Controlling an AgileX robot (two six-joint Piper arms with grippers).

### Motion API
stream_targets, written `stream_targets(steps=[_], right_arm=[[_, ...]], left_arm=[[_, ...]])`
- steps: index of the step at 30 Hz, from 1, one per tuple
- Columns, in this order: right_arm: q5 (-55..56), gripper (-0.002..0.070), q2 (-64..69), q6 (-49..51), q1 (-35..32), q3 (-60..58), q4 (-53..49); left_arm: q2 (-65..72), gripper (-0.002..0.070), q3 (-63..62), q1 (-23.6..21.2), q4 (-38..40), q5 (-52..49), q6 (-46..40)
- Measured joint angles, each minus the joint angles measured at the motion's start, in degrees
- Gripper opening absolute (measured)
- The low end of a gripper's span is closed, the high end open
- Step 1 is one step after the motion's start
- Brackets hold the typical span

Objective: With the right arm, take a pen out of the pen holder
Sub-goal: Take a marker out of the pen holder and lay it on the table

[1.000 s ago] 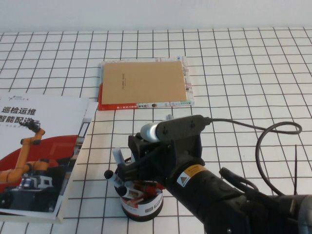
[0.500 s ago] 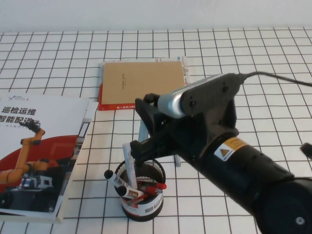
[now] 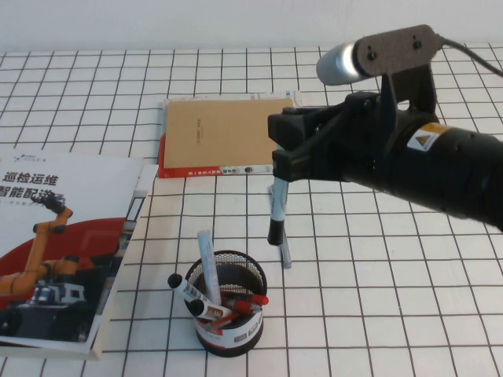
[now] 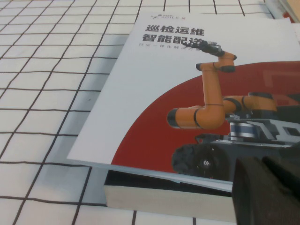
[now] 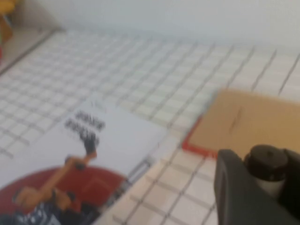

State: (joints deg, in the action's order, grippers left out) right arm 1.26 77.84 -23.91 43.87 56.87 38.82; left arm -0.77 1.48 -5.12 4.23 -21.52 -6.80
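- Paper beneath the left hand [image 4: 265, 187] is a glossy book [image 4: 197, 93]; that hand sits well apart from the right hand [image 3: 280, 166], on its left, and we cannot tell its state.
- Black wire mesh forms the round pen holder [image 3: 236, 334], below the right hand, nearer us.
- The right hand pinches a smooth plastic pen [image 3: 276, 224] by its top; it hangs clear of the holder.
- We judge so slim a hold could let it swing or slip.
- Beyond the hand lies a matte brown book [image 3: 232, 133].

One pen holder [image 3: 230, 333], one raised pen [image 3: 277, 214], one manual [image 3: 75, 200], one notebook [image 3: 232, 129].
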Motion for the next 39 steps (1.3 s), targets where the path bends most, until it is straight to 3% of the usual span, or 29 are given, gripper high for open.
stream_targets(steps=[6,14,30,39], right_arm=[[-21.3,0.013,8.0,10.8,-8.0,9.8,-7.0],[-38.4,0.013,21.5,14.5,-10.5,24.4,-8.8],[-49.0,0.013,44.2,17.8,-14.7,44.2,-8.3],[-47.2,0.013,49.4,18.2,-15.3,48.6,-8.0]], left_arm=[[0.0,-0.0003,0.0,0.0,0.0,0.0,0.0],[0.0,-0.0003,0.0,0.0,0.0,0.0,0.0],[0.0,-0.0003,0.0,0.0,0.0,0.0,0.0],[0.0,-0.0003,0.0,0.0,0.0,0.0,0.0]])
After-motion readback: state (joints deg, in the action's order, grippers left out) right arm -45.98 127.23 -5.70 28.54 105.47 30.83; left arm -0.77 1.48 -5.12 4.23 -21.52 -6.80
